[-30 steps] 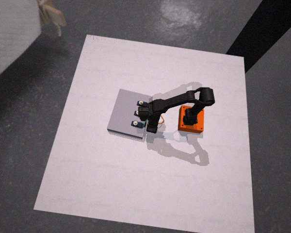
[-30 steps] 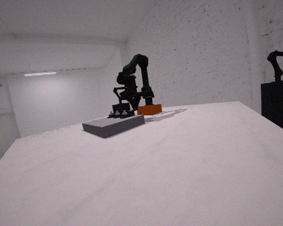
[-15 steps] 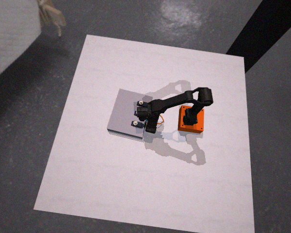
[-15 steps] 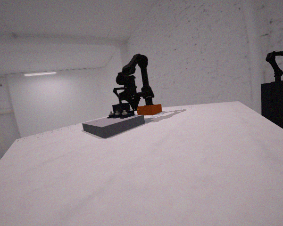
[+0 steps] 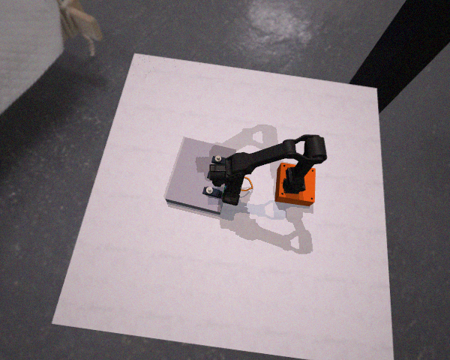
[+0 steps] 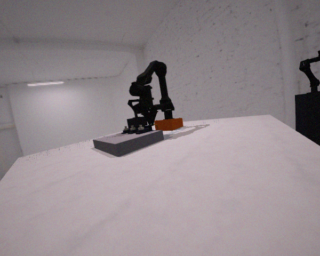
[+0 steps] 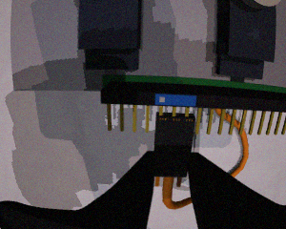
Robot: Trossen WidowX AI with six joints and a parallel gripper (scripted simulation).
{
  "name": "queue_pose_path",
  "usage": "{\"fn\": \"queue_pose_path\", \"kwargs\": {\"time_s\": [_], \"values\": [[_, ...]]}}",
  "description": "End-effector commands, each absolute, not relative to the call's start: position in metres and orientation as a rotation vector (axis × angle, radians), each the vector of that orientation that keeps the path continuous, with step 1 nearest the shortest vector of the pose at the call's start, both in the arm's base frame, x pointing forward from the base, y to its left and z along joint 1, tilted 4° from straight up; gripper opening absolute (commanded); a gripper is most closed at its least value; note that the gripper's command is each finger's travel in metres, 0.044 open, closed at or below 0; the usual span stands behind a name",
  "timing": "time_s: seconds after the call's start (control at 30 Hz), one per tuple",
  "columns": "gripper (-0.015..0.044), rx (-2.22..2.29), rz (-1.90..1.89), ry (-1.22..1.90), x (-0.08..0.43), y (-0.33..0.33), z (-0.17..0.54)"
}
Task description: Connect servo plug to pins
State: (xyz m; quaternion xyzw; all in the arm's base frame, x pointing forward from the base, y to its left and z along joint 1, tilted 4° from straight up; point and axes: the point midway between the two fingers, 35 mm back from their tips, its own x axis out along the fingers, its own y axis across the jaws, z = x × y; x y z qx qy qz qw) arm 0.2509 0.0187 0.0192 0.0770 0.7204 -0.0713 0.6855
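Note:
In the wrist view my gripper (image 7: 172, 159) is shut on the black plug (image 7: 173, 135), its three-hole end facing the pin row. The blue band (image 7: 183, 100) has a pale dot (image 7: 162, 99) at its left end. The plug lies in line with the three banded pins and covers their outer ends; short bare lengths show between plug and header. Whether the pins are inside the holes or under the plug cannot be told for certain. The orange wire (image 7: 245, 143) (image 5: 251, 183) loops to the right. In the top view the arm hides the plug and fingertips.
The grey holder block (image 5: 190, 174) (image 6: 138, 143) carries dark servos (image 5: 209, 190) (image 7: 110, 24) behind the green-edged header. Unmarked pins (image 7: 134, 119) stand on both sides of the plug, close to it. The arm's orange base (image 5: 295, 195) (image 6: 169, 125) is beyond the pin side.

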Motion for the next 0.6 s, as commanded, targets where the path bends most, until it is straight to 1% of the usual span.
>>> {"fn": "queue_pose_path", "kwargs": {"time_s": [0.0,0.33,0.57], "values": [[0.0,0.17,-0.156,1.614,0.2546,0.018,0.0189],[0.0,0.17,-0.156,1.613,0.2606,0.0168,0.0189],[0.0184,0.17,-0.156,1.614,0.255,0.0187,0.0149]]}}
